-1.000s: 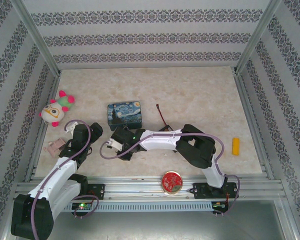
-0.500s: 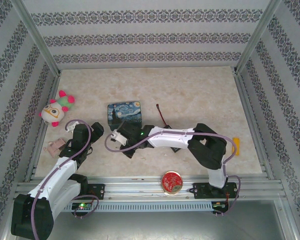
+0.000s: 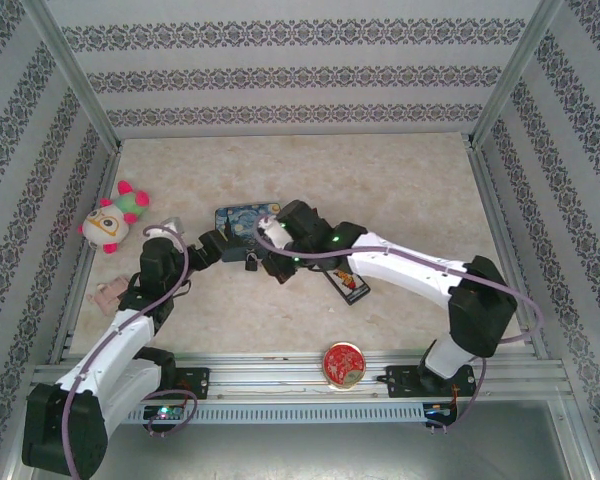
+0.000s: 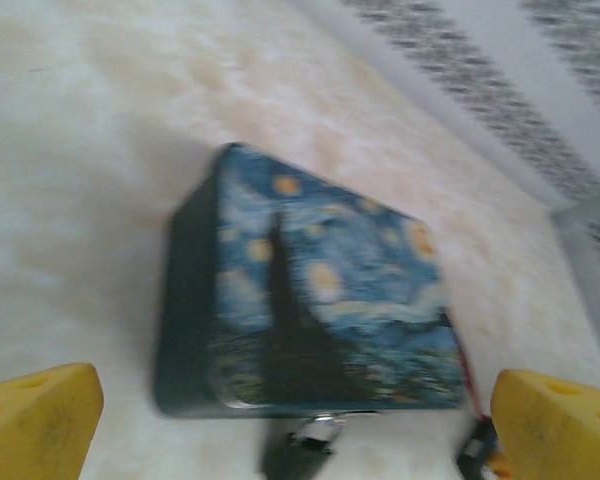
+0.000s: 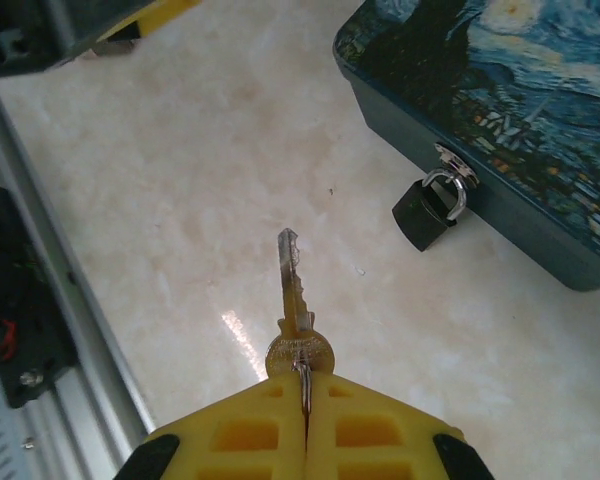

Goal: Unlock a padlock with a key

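Nearby, key (image 5: 296, 305) pinched, padlock (image 5: 427, 214) at tin (image 5: 500, 110) edge

Beige table (image 3: 400, 190) with blue tin (image 3: 238, 217), plush toy (image 3: 110, 222)

Black padlock (image 5: 424, 215), silver key (image 5: 297, 308), blue starry-patterned tin (image 5: 500, 100), yellow fingers (image 5: 245, 437)

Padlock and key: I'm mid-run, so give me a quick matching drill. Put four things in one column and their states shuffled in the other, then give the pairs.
1. small black padlock with silver shackle
2. thin grey metal key
3. blue painted rectangular tin
4. left claw

A. wide open
B. pinched in the shut right claw
C. hooked through the tin's front latch
D. resting on the beige table

Pairs: 1-C, 2-B, 3-D, 4-A
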You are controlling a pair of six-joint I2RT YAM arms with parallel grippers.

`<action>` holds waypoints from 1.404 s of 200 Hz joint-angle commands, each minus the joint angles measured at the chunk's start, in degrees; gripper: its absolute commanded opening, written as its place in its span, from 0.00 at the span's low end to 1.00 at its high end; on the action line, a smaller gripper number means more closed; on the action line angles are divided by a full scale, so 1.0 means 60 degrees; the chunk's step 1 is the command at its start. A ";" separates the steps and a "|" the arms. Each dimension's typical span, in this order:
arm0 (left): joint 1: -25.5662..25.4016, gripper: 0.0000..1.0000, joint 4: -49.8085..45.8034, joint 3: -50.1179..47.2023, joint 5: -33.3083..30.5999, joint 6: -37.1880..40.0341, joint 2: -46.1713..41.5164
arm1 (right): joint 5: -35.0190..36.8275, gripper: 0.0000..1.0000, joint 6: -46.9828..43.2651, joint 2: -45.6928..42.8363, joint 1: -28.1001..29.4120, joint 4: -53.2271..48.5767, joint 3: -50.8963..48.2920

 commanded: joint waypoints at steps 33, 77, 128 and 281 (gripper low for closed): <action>-0.0826 0.87 0.1287 0.1254 0.2791 0.1164 0.0781 | -0.1295 0.00 0.0717 -0.0988 -0.0897 0.0447 -0.0686; -0.1911 0.68 -0.1045 0.2871 0.2711 0.0775 0.1990 | -0.0951 0.00 0.0629 -0.1180 -0.0994 0.0509 -0.0833; -0.2830 0.46 -0.1787 0.3559 0.2243 -0.0035 0.2928 | -0.0753 0.00 0.0629 -0.1268 -0.0989 0.0729 -0.0915; -0.2876 0.00 -0.1228 0.3193 0.2250 -0.1009 0.2883 | -0.0590 0.00 0.0688 -0.0968 -0.0988 0.1172 -0.0795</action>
